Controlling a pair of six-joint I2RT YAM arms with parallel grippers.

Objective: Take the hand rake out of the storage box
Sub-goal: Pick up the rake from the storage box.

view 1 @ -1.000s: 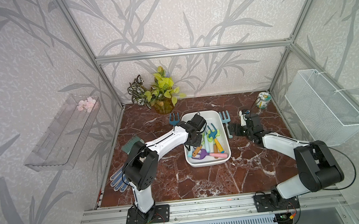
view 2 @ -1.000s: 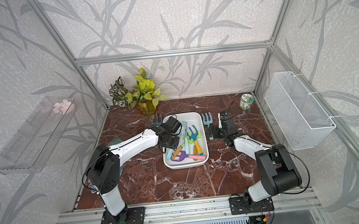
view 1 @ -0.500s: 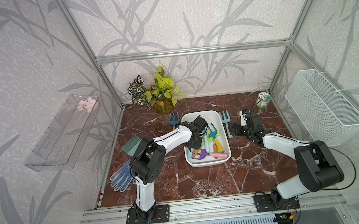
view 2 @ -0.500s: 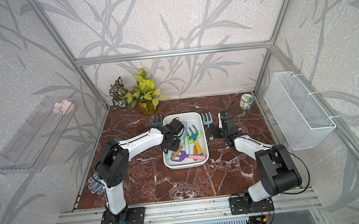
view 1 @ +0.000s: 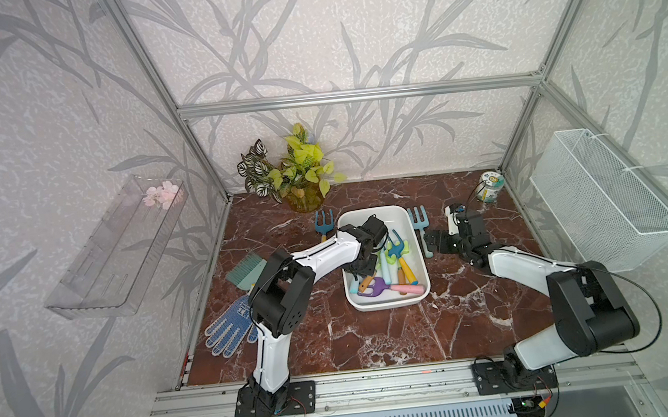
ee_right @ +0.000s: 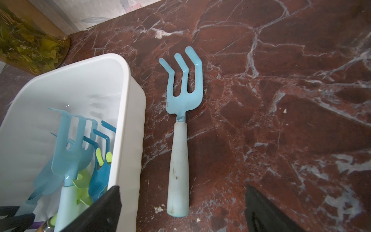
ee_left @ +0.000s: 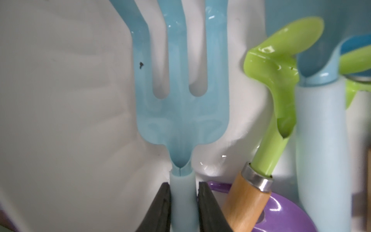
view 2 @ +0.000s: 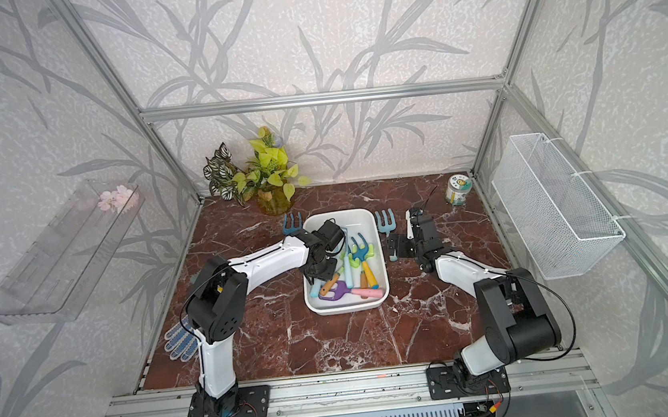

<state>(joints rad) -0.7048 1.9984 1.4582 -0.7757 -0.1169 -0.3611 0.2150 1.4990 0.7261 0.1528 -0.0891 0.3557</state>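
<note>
Hand rake (ee_left: 181, 112): pale blue head with three bent tines on a whitish handle. It is located inside the storage box (view 1: 387, 302), in the left half, with the tines pointing toward the back wall. The left gripper (ee_left: 183, 202) is clamped on the handle just below the head, one black jaw pressed against each side. Whether the rake has left the box floor cannot be determined.

Change over the last second: the left arm's elbow has swung inward toward the box. This uncovers the green brush (view 1: 246, 268) and more of the blue dotted glove (view 1: 231, 328). The wrist remains over the same part of the box. The right arm has not shifted.

Box contents beside the rake: a green-headed tool (ee_left: 275, 80) with a wooden handle and a purple hand fork.

The right gripper (ee_right: 182, 187) hovers with its jaws wide apart and empty over a second pale blue rake (ee_right: 180, 130). That rake lies flat on the marble tabletop (view 1: 378, 339), just beside the box's right wall. A dark blue rake (view 1: 323, 223) lies outside the left wall.

Labels: the small jar (view 1: 489, 187) at the back right corner carries a printed label, too small to read.
</note>
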